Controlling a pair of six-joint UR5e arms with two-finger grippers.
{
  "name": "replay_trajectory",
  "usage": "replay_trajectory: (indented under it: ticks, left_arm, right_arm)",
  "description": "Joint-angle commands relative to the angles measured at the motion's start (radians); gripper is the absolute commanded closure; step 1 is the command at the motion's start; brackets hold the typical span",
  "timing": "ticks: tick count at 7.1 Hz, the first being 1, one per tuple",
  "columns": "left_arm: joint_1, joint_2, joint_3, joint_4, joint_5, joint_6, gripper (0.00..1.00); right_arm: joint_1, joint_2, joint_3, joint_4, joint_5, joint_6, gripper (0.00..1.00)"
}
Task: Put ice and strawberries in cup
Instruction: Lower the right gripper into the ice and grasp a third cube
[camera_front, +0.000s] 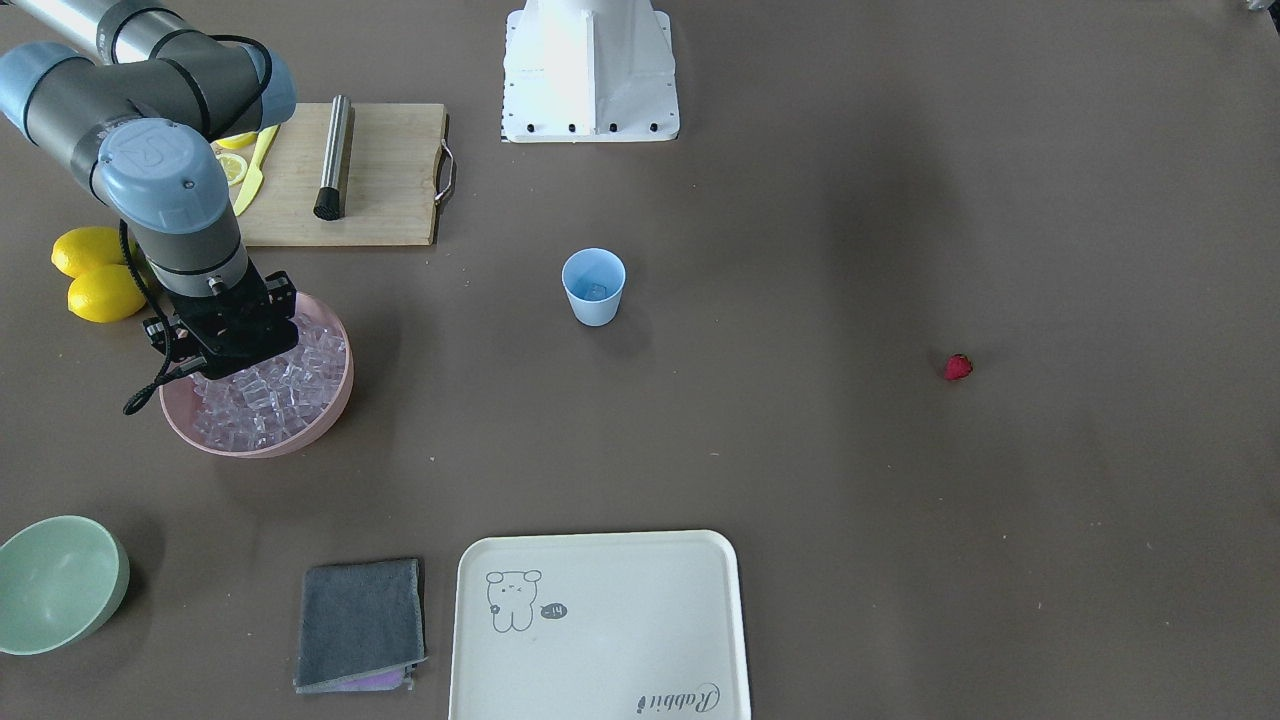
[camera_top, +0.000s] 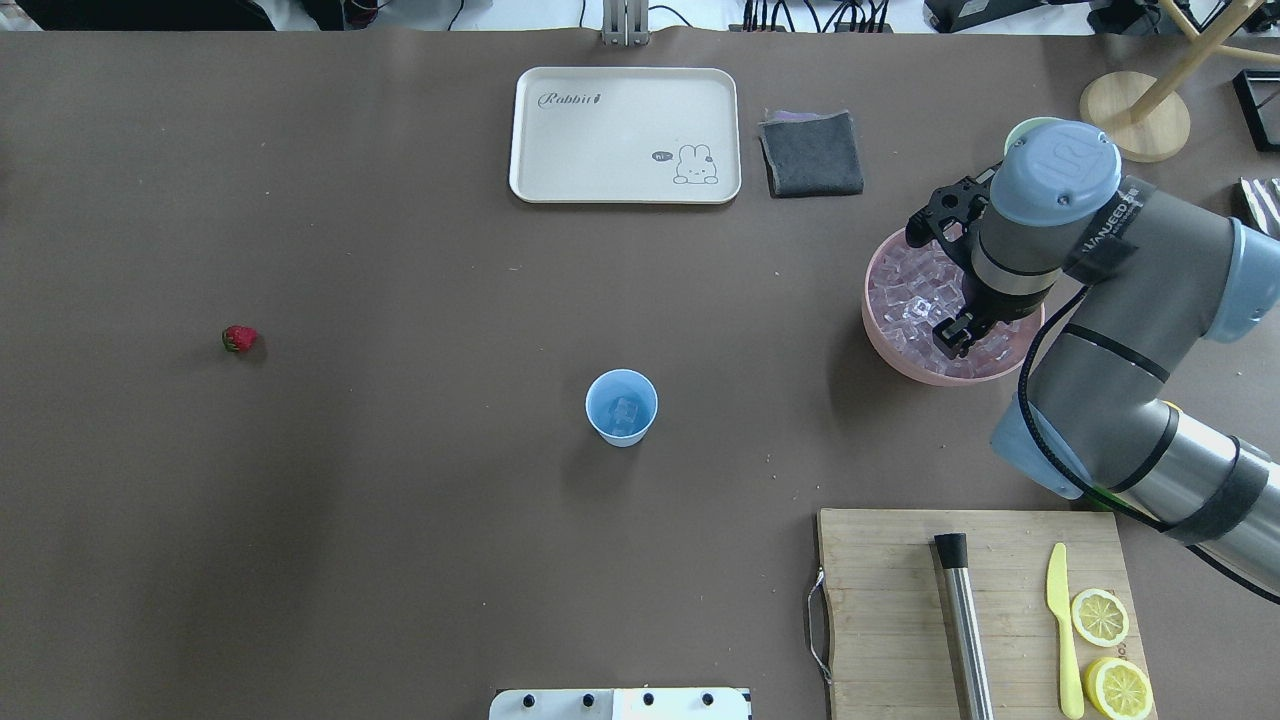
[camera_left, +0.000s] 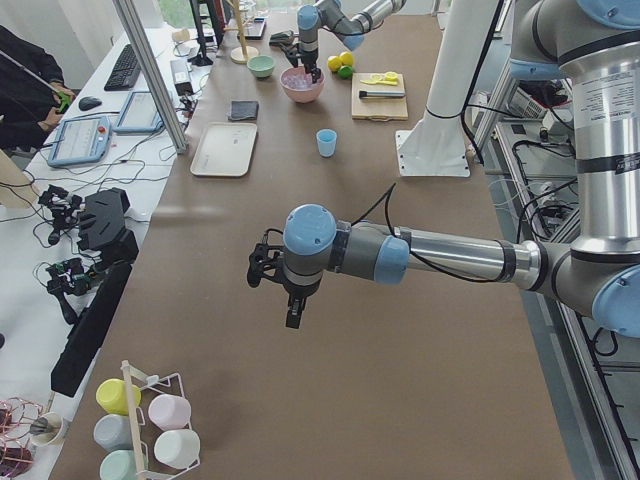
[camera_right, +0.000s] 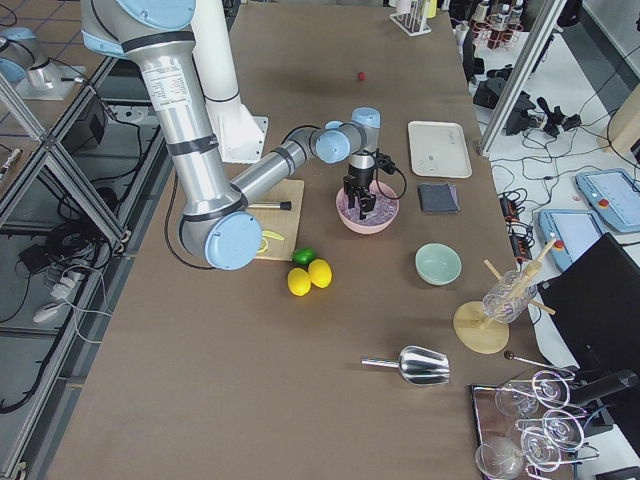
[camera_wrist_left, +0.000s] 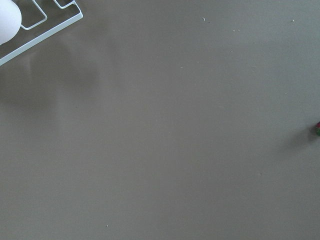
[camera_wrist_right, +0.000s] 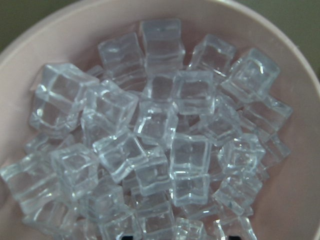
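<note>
– As read from overhead with the light blue cup (camera_top: 620, 435) as dial centre, where's the right gripper (camera_top: 950, 338)?
– About 3 o'clock, a shade toward 2. It points down into the pink bowl (camera_top: 905, 365), low over the ice cubes (camera_wrist_right: 157, 125). The bowl is heaped with them.
– Claw?
– Right wrist camera shows two dark tips at its bottom edge, set apart, with ice showing between. Logged as closing.
– Cup contents?
– One ice cube (camera_top: 626, 406) at the bottom. Cup upright, mid-table (camera_top: 400, 500), well apart from the bowl.
– Strawberry?
– Strawberry (camera_top: 239, 338) lies on bare tabletop at 9 o'clock, far out from the cup. Red, darker at one end. Left wrist camera catches a sliver of it at its right edge.
– Left gripper (camera_left: 292, 310)?
– Only the left-end side camera has it. It hangs above the table, pointing down. Clenched or released: cannot tell from there.
– Rest of the table?
– Cream tray (camera_top: 600, 140) with rabbit drawing at 12 o'clock. Folded grey cloth (camera_top: 811, 153) at 1, just beside the tray. Wooden cutting board (camera_top: 880, 600) at 4, carrying a steel muddler (camera_top: 965, 630), a yellow knife (camera_top: 1062, 630) and two lemon halves (camera_top: 1100, 617). Front camera adds two whole lemons (camera_front: 95, 275) just beside the pink bowl. Pale green bowl (camera_front: 60, 580) sits farther out, around 2 o'clock
</note>
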Motion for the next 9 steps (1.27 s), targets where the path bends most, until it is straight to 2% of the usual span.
replay_trajectory:
  ticks: [1, 3, 4, 5, 6, 7, 9]
  left_arm:
    - [0.000, 0.000, 0.000, 0.000, 0.000, 0.000, 0.03]
    - [0.000, 0.000, -0.002, 0.000, 0.000, 0.000, 0.03]
    - [0.000, 0.000, -0.003, 0.000, 0.002, 0.000, 0.03]
    - [0.000, 0.000, -0.003, 0.000, 0.000, 0.000, 0.03]
    - [0.000, 0.000, -0.003, 0.000, 0.000, 0.000, 0.03]
    - [0.000, 0.002, -0.003, 0.000, 0.000, 0.000, 0.03]
    - [0.000, 0.002, -0.003, -0.002, 0.000, 0.000, 0.03]
  right_arm:
    - [-0.002, 0.002, -0.010, 0.001, -0.002, -0.001, 0.36]
    - [-0.001, 0.001, -0.012, 0.001, -0.005, -0.002, 0.36]
    - [-0.001, 0.001, -0.012, 0.001, -0.012, -0.001, 0.42]
    - [-0.001, -0.001, -0.012, 0.001, -0.013, -0.002, 0.60]
    - [0.001, -0.001, -0.012, 0.001, -0.013, -0.002, 0.83]
    - [0.001, -0.002, -0.013, 0.000, -0.013, -0.005, 1.00]
    - [0.027, 0.002, -0.001, -0.008, -0.004, -0.014, 1.00]
